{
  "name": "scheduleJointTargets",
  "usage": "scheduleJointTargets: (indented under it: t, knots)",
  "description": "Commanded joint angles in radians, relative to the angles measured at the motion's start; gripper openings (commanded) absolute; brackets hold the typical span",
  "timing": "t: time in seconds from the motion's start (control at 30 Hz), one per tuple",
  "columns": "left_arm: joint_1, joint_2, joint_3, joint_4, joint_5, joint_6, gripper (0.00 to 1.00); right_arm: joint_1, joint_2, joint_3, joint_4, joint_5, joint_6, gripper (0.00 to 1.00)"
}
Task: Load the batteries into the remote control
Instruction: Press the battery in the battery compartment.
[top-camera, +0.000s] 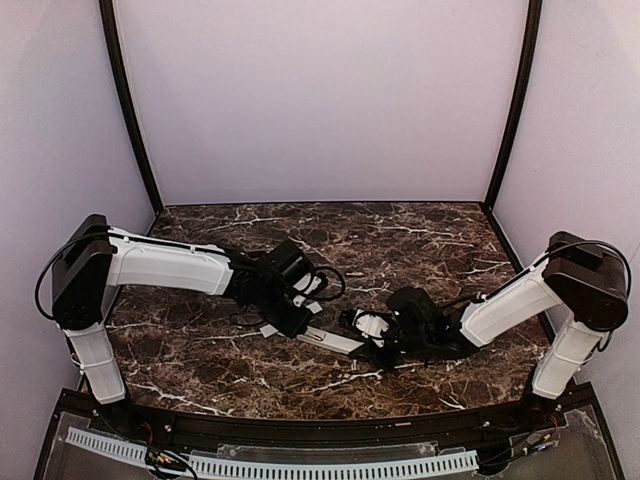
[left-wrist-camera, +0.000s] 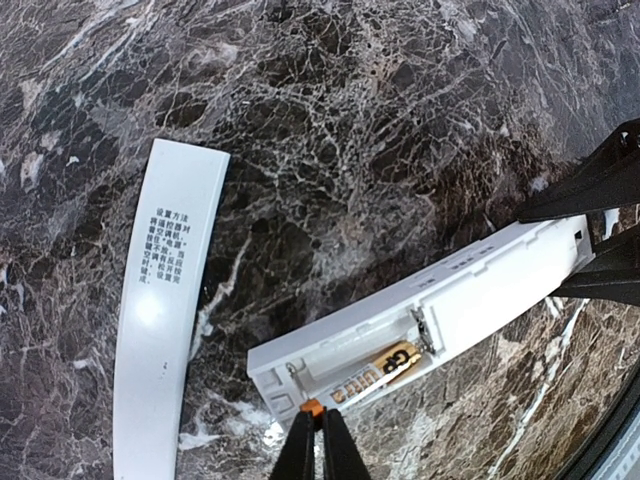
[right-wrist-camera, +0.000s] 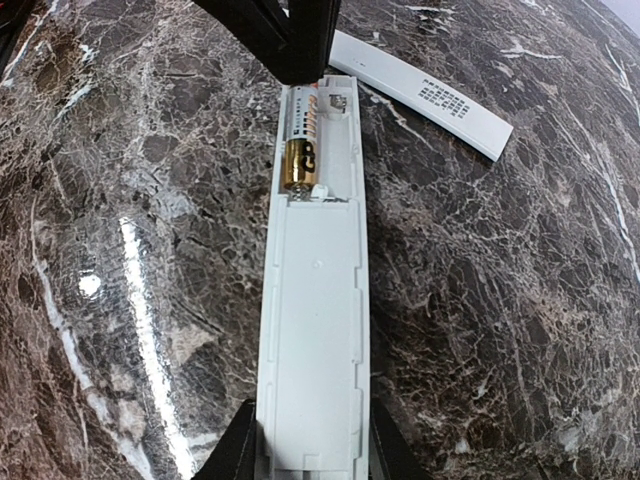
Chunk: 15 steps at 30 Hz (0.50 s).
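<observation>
1. Right gripper: clamped on both long edges of remote control, at its covered end.
2. Left gripper: closed tight at remote control's open compartment end, apparently touching battery seated inside.
3. White strip: flat on table, near remote control's open end.

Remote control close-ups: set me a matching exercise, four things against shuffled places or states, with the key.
1. battery
2. flat white strip
3. left pincer
4. right pincer

A. shut, tips at the remote control's open end
B. lying in the open compartment
C. clamped on the remote control's closed end
D. on the marble table, beside the remote control, not touching it

Pairs: 1-B, 2-D, 3-A, 4-C.
</observation>
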Motion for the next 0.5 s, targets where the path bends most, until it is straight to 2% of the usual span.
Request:
scheduleJointTargets:
  t: [0.0,0.47]
  knots:
    - [-0.037,0.041,0.010,-0.023,0.073,0.021,0.03,0.013,0.017,0.006,-0.001,0.004,-0.013,0.00]
    - [-0.061,0.081,0.031,-0.039,0.104,0.032,0.02,0.016,0.018,0.006,0.003,0.004,-0.016,0.00]
